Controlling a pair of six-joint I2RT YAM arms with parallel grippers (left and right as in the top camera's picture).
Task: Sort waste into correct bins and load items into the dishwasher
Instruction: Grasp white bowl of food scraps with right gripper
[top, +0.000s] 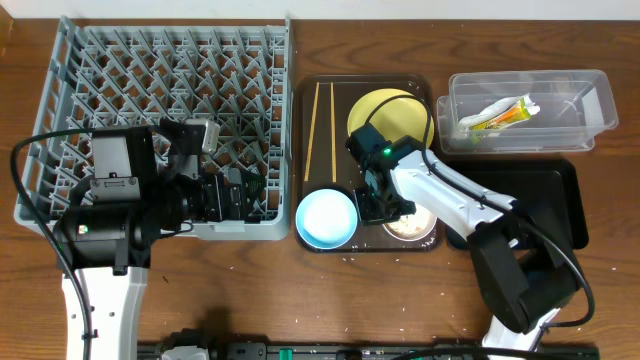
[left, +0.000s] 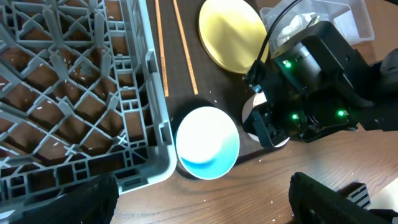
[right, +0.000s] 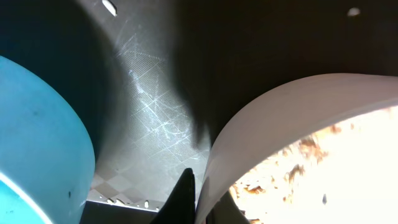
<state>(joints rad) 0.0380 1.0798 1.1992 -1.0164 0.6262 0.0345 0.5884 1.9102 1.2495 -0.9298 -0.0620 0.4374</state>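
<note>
My right gripper (top: 378, 205) is shut on the left rim of the white bowl (top: 415, 228). In the right wrist view its fingers (right: 184, 198) pinch the bowl's wall (right: 273, 118), and whitish-brown food scraps (right: 311, 168) lie inside. The light blue bowl (top: 327, 218) stands just to the left, also seen close up (right: 37, 137). Behind them lie the yellow plate (top: 392, 113) and the chopsticks (top: 318, 125). My left gripper (top: 235, 195) hangs open over the front right corner of the grey dishwasher rack (top: 170, 100). Nothing is between its fingers (left: 84, 199).
The bowls, plate and chopsticks all rest on a dark brown tray (top: 425, 90). A clear tub (top: 575, 125) at the back right holds a green-and-yellow wrapper (top: 500, 115). A glossy black tray (top: 550, 200) sits in front of it, partly under my right arm.
</note>
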